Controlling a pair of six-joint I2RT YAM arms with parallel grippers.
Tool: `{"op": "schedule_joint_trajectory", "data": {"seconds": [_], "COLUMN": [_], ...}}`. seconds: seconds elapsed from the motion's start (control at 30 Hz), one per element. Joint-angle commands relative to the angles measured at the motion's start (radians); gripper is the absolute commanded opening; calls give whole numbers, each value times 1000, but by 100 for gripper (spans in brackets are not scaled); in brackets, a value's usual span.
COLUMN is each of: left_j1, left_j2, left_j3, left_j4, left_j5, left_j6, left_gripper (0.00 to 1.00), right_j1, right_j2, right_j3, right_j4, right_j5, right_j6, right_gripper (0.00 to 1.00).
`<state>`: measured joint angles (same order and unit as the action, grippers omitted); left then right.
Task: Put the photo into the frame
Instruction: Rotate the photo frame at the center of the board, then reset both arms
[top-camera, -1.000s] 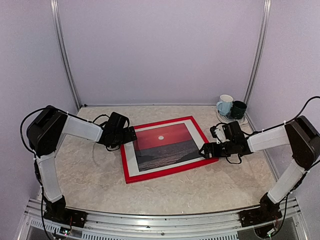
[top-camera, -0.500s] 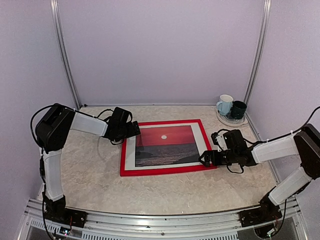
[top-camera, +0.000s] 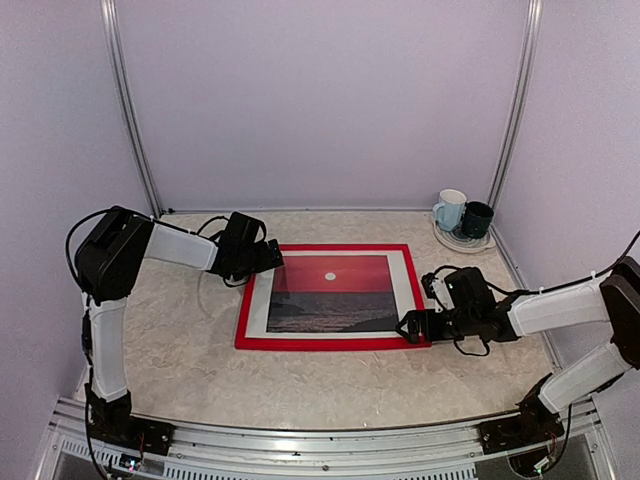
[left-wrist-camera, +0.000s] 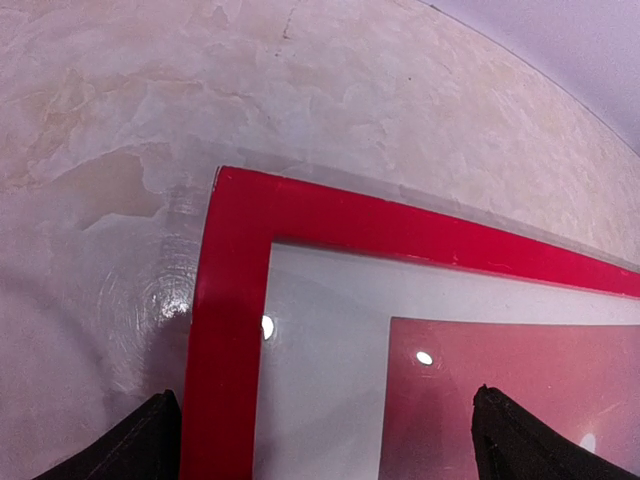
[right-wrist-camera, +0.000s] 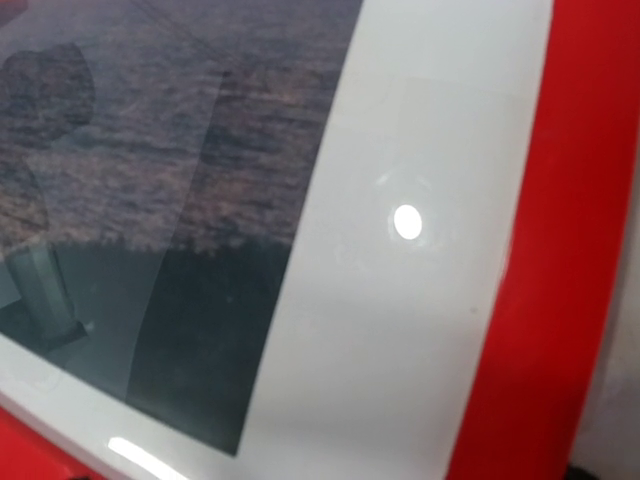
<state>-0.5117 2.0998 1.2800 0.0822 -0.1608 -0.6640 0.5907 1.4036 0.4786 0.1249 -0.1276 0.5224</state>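
The frame (top-camera: 330, 342), red-faced, lies flat mid-table, squared to the table's edges. Inside it sits the photo (top-camera: 330, 290), a red sunset over dark water, ringed by a white mat (top-camera: 258, 310). My left gripper (top-camera: 272, 262) is low at the frame's far left corner. In the left wrist view it (left-wrist-camera: 325, 455) stands open, one fingertip (left-wrist-camera: 150, 445) over the table and the other over the photo (left-wrist-camera: 500, 370), straddling the red rail (left-wrist-camera: 235, 300). My right gripper (top-camera: 408, 327) is at the near right corner; its wrist view shows only frame (right-wrist-camera: 560, 250), mat (right-wrist-camera: 400, 300) and photo (right-wrist-camera: 150, 200), no fingers.
A light blue mug (top-camera: 450, 210) and a dark green mug (top-camera: 477, 219) stand on a small plate (top-camera: 463, 241) at the back right corner. Metal uprights (top-camera: 128, 110) and lilac walls close in the table's back and sides.
The frame has turned from tilted to square with the table. The left gripper went slightly farther and right with its corner; the right gripper came nearer with its corner.
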Motion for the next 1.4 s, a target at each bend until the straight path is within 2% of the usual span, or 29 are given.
{"op": "schedule_joint_trajectory", "data": {"seconds": [0.0, 0.33, 0.6, 0.83, 1.0, 1.17, 1.37], "left_j1": [-29, 2, 2, 1, 2, 2, 1], "left_j2": [-3, -231, -596, -937, -1144, -1414, -1702], "left_j3": [-5, -147, -394, -514, -602, -802, -920], "left_j4": [27, -33, -50, -147, -200, -98, -141], "left_j5": [111, -1, -36, -116, -173, -157, -239], "left_j6": [-9, 35, 88, 131, 177, 281, 359], "left_gripper": [99, 99, 99, 99, 99, 99, 99], "right_j1": [26, 23, 20, 4, -126, -212, -301], "right_j2": [-31, -165, -385, -591, -659, -755, -802], "right_j3": [3, 31, 95, 141, 112, 53, 59], "right_j4": [-24, -197, -324, -310, -256, -209, -261], "right_j5": [-8, 248, 390, 402, 276, 255, 187], "right_j6": [8, -31, -159, -339, -345, -380, -369], "right_gripper": [99, 99, 99, 99, 99, 99, 99]}}
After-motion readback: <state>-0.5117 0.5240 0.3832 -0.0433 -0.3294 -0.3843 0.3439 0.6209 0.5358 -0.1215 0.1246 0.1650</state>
